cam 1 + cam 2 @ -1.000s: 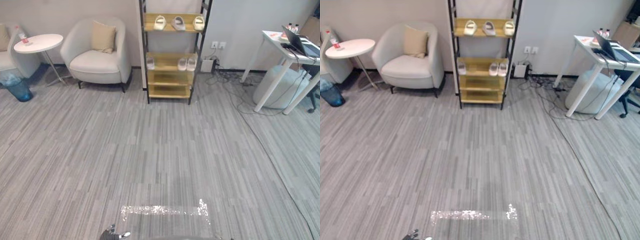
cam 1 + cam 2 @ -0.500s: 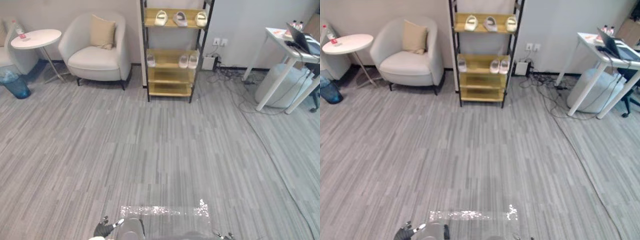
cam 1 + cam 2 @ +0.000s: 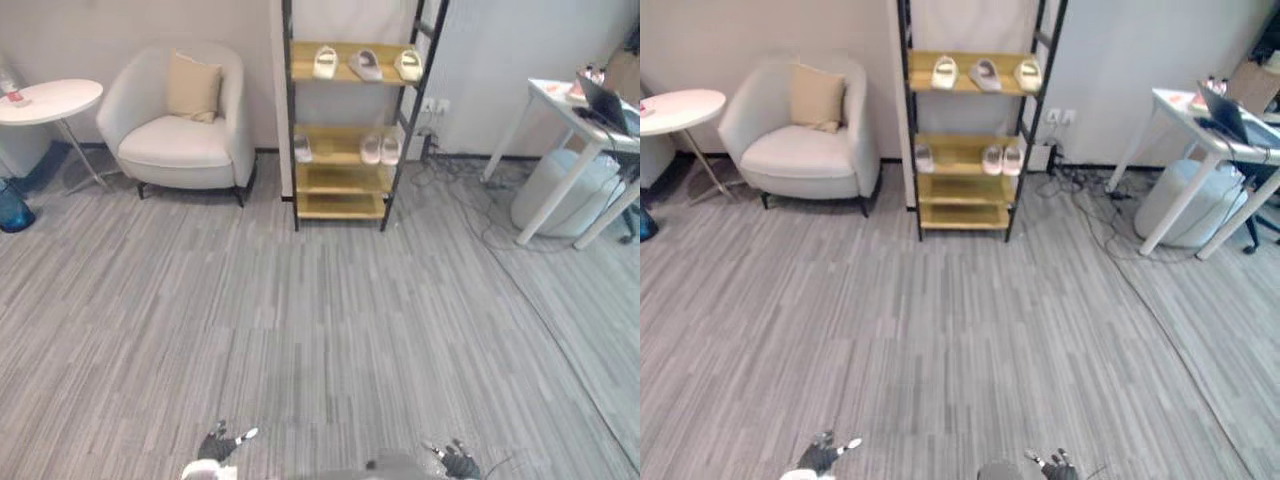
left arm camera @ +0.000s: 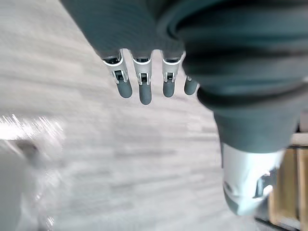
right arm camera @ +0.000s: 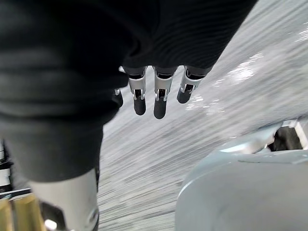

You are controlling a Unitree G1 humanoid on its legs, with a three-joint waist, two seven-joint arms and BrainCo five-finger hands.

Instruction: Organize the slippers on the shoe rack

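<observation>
Closed in on shoe rack point(image 3: 341, 205) at 12 o'clock, still well off. Found slippers point(image 3: 365, 64) on top and middle shelves, untouched. Carries left hand point(image 3: 218, 446) at 7, right hand point(image 3: 456, 462) at 5, fingers point(image 4: 144, 91) straight, slightly spread, empty. Approach only; sorting not begun.

Shoe rack point(image 3: 340, 206) of bare wood, dark metal frame, matt cloth armchair point(image 3: 180, 150), matt carpet floor point(image 3: 300, 320)

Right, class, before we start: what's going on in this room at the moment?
The robot stands well back from the shoe rack, handling nothing. Its left hand and right hand hang open and empty at the near edge of the eye views. Three slippers lie on the rack's top shelf, three on the middle one.
</observation>
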